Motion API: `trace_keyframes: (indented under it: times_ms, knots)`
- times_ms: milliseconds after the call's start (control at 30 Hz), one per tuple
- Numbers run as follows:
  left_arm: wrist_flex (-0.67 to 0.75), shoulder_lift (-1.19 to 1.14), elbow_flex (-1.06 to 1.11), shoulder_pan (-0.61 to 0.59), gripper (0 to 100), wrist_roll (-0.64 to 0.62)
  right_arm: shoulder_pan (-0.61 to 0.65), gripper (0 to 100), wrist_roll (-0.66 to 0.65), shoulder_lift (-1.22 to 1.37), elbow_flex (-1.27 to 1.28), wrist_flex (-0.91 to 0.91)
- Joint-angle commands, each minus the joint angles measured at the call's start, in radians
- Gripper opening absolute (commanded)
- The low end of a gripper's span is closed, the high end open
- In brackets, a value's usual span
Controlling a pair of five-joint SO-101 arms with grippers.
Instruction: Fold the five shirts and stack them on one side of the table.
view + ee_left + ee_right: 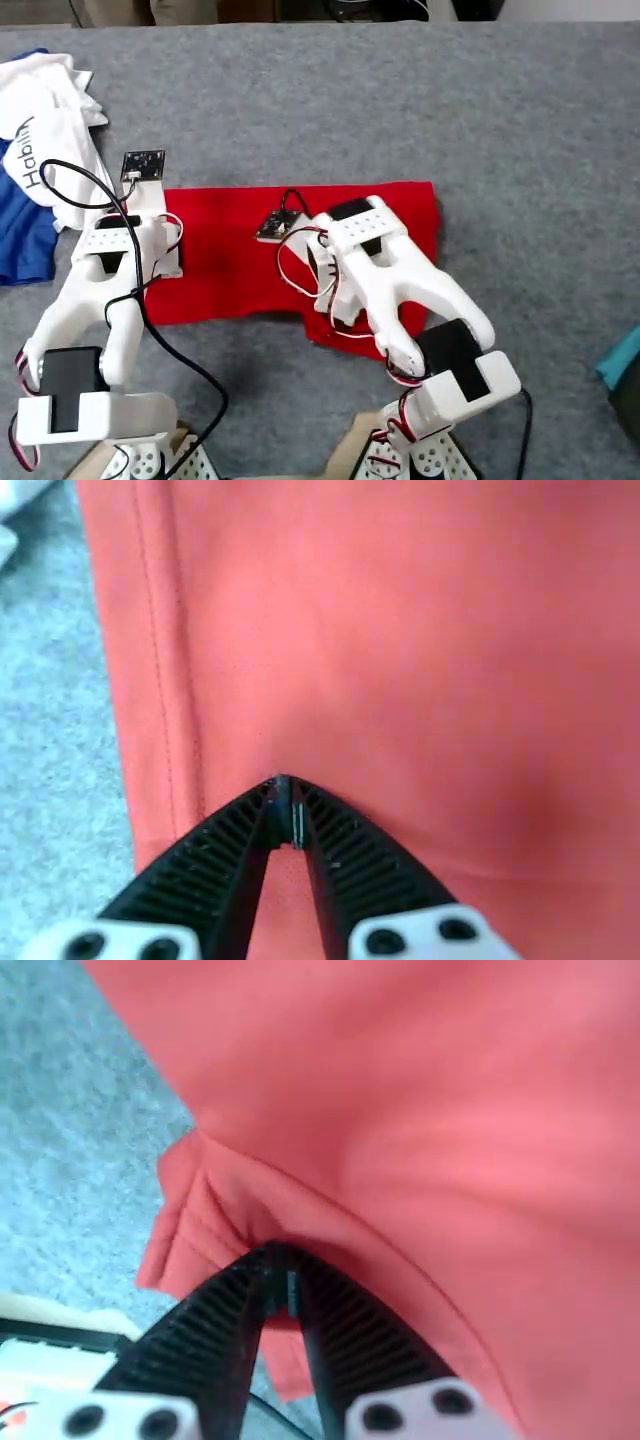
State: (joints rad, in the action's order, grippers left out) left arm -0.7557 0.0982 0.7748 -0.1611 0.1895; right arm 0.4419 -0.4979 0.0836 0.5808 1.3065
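Pinching red cloth shirt (225, 270): left hand (285, 815) clenched on thin layer near hem, right hand (280, 1285) clenched on bunched fold. Risk: shallow left pinch slips, fold skews.

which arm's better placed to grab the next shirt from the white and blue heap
Left, probably. The left gripper sits at the edge of the spread red fabric shirt nearest the crumpled white and blue shirt heap. The right gripper is shut on bunched red cloth at the shirt's sleeve, farther off.
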Motion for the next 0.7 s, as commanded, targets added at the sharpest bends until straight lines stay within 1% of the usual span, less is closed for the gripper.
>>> trace_keyframes:
  times_ms: [0,167,300,433,500,600,667]
  knots:
    - [0.011,0.001,-0.046,0.012,2,0.011,0.025,0.5,0.000,-0.065,0.004,0.058]
    - [0.011,0.001,-0.046,0.012,2,0.012,0.087,0.5,-0.011,-0.139,0.042,0.064]
    - [0.011,0.001,-0.046,0.012,2,0.012,0.097,0.8,-0.081,-0.223,0.110,0.063]
    - [0.011,0.001,-0.044,0.012,2,0.012,0.094,1.5,-0.176,-0.315,0.242,-0.003]
    - [0.011,0.001,-0.044,0.012,2,0.012,0.093,6.3,-0.189,-0.351,0.311,-0.069]
    - [0.011,0.001,-0.044,0.012,2,0.012,0.093,17.7,-0.193,-0.381,0.389,-0.167]
    - [0.011,0.001,-0.044,0.012,2,0.012,0.094,21.6,-0.195,-0.386,0.414,-0.218]
